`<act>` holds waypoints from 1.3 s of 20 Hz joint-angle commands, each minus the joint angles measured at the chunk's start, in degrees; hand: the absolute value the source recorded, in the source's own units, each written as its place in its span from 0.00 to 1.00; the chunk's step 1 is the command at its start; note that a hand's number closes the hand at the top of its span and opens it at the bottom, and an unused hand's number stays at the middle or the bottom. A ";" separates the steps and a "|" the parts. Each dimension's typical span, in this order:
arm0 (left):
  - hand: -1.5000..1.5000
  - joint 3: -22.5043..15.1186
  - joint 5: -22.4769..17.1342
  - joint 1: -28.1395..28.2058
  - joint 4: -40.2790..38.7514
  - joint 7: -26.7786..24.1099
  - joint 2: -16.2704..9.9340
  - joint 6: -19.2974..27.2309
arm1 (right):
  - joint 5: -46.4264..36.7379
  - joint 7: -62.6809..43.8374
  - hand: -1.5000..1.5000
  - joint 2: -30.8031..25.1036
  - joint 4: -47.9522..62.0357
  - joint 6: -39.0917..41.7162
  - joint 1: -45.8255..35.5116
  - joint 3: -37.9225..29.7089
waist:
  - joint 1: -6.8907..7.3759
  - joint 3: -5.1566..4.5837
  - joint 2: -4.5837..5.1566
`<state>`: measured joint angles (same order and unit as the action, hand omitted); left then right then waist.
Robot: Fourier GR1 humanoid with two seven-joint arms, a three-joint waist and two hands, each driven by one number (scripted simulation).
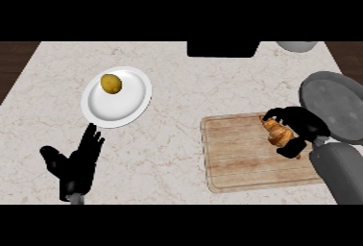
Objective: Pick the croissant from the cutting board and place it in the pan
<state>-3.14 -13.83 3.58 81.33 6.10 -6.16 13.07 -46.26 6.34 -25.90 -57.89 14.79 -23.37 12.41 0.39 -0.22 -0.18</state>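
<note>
the counter [177, 158] is pale marble w/ thin brown veins, it fills most of the view. on its right part lies the cutting board [248, 158], a light wood rectangle w/ rounded corners and a groove near the edge. right of the board is the pan [333, 103], round, dark grey, matte; its lower rim is partly behind the right hand. on the left is a white oval-looking plate [131, 108] w/ a small yellow-brown potato [111, 83] in its upper part. the left hand [74, 166] rests open at lower left, fingers up. the right hand [301, 127] is curled round the croissant [279, 133], golden brown w/ ridges, at the board's upper right corner, near the pan. a dark box [222, 49] and a grey rounded object [297, 46] sit at the top edge.
</note>
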 commanded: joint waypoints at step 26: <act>0.50 1.36 1.50 2.05 2.11 0.72 2.33 1.03 | -11.61 -10.96 1.00 4.64 -52.45 -17.27 27.76 -1.87 | -2.49 0.18 -0.35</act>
<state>-1.36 -12.87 6.48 83.81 6.52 -5.06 12.74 -58.74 -2.16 -21.77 -101.18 1.12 2.73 14.38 -1.62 -0.12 -0.59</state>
